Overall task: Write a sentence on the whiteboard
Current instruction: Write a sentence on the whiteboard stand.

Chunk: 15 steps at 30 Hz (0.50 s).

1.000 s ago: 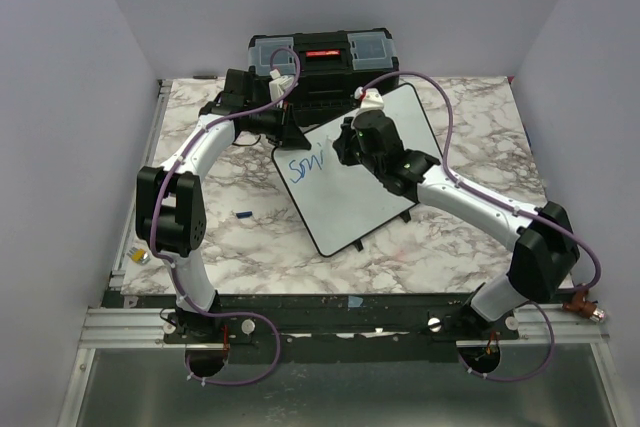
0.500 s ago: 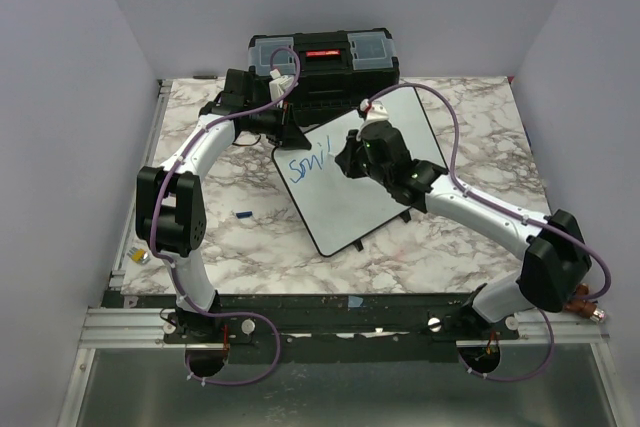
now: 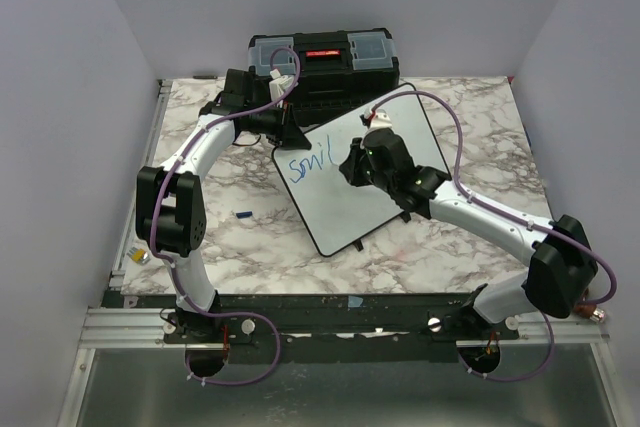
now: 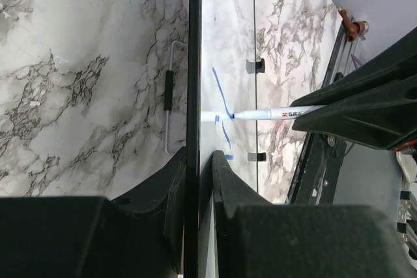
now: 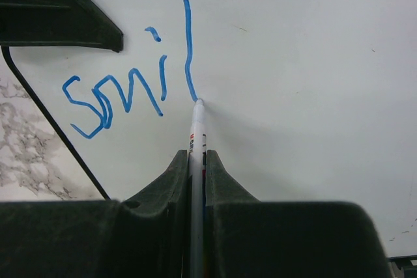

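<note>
The whiteboard (image 3: 350,197) lies tilted on the marble table, in front of the black toolbox. Blue letters "Smil" of the sentence (image 3: 307,166) stand near its left corner; they also show in the right wrist view (image 5: 124,89). My right gripper (image 5: 197,155) is shut on a white marker (image 5: 197,135), whose tip touches the board at the bottom of the "l" stroke. My left gripper (image 4: 199,157) is shut on the whiteboard's black-rimmed edge (image 4: 193,63) at its upper left corner. The marker (image 4: 273,114) also shows in the left wrist view.
The black toolbox (image 3: 322,65) with clear lid boxes stands at the back. A small blue cap (image 3: 242,214) lies on the table left of the board. A small object (image 3: 140,256) sits at the table's left edge. Purple walls close three sides.
My right gripper has moved down the board, and the marker has added the "l" stroke after "Smi". The left arm has not moved.
</note>
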### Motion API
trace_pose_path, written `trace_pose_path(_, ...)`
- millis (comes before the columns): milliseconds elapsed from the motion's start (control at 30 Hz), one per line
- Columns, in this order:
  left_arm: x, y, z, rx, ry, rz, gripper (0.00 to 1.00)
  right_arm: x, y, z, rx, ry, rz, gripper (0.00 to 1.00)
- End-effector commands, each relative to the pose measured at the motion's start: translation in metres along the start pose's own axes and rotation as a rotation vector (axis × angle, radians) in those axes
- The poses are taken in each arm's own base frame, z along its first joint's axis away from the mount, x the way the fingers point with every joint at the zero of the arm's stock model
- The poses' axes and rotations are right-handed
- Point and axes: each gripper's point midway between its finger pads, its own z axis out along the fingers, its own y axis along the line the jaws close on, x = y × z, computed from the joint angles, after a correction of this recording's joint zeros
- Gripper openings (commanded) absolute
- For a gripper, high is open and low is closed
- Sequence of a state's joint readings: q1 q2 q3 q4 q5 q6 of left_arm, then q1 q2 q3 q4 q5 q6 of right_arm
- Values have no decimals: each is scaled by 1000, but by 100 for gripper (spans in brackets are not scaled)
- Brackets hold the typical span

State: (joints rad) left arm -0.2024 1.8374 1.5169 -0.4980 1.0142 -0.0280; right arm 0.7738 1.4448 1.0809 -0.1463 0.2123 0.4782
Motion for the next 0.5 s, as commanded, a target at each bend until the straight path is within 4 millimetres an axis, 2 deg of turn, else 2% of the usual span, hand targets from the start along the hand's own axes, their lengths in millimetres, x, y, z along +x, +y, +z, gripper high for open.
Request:
trace_pose_path(0,-20,2,-4,-52,-55,183,0,1,-16,-3,82,-1,-19,1)
trace_pose_path(267,-21,2,-5,-57,-56,183,0,-22,-16,5,123,-47,-60,1)
trace_pose_path(467,-20,3,-5,-60,-56,183,0,-52,-7,-1,120,-105,-72,1)
